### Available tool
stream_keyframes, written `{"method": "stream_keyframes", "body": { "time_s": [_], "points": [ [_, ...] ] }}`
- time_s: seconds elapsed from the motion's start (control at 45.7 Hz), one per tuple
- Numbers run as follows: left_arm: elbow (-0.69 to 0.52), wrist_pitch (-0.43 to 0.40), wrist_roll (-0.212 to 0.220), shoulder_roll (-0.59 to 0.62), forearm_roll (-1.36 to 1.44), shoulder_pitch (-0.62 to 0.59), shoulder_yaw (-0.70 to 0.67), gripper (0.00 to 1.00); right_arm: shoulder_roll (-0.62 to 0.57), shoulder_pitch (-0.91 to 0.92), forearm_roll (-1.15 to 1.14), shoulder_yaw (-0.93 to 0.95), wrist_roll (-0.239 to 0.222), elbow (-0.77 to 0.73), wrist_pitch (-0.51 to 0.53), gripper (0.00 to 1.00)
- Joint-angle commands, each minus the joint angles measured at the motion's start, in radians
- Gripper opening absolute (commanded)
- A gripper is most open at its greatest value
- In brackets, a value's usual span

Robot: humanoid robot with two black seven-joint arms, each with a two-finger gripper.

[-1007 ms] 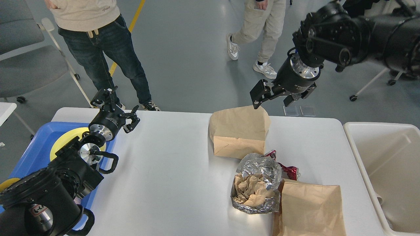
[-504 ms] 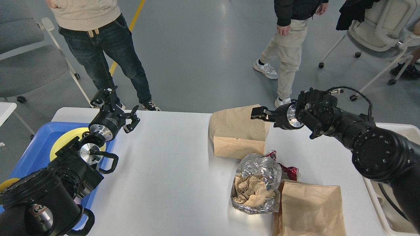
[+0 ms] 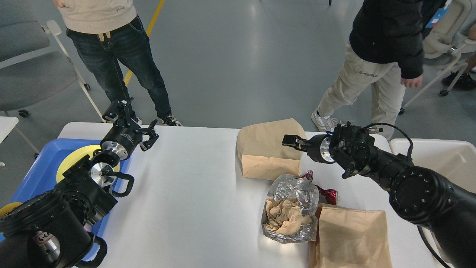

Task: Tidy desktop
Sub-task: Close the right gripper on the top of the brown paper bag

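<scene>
The white desktop (image 3: 193, 186) holds a brown paper bag (image 3: 267, 150) at the far middle. Nearer lie a crumpled foil wrapper (image 3: 292, 208) with brown paper inside, a red wrapper (image 3: 327, 193) and a second brown bag (image 3: 351, 238). My right gripper (image 3: 292, 141) hangs low at the far bag's right upper edge. It is seen side-on, so its fingers cannot be told apart, and contact with the bag cannot be told. My left gripper (image 3: 134, 121) is open and empty above the table's far left corner.
A blue tray (image 3: 37, 175) with a yellow plate (image 3: 74, 160) sits at the left edge under my left arm. A cream-white bin (image 3: 446, 152) stands off the right edge. Two people (image 3: 111, 44) (image 3: 375, 63) stand beyond the far edge. A grey chair (image 3: 29, 74) stands far left.
My right arm has swung down from high above the far edge to the far bag's right side. The person in light trousers has walked right. My left arm has not moved.
</scene>
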Motion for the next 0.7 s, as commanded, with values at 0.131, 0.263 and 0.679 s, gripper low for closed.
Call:
{"method": "stream_keyframes", "body": {
  "time_s": [0.131, 0.263, 0.679],
  "points": [
    [0.000, 0.000, -0.001, 0.000, 0.000, 0.000, 0.000, 0.96, 0.017, 0.000, -0.002, -0.011, -0.012, 0.016, 0.007, 0.12],
    [0.000, 0.000, -0.001, 0.000, 0.000, 0.000, 0.000, 0.96, 0.019, -0.011, 0.001, 0.001, -0.023, 0.013, 0.005, 0.00],
    [0.001, 0.000, -0.001, 0.000, 0.000, 0.000, 0.000, 0.96, 0.023, 0.041, 0.003, 0.016, -0.023, 0.021, 0.016, 0.00]
  ]
}}
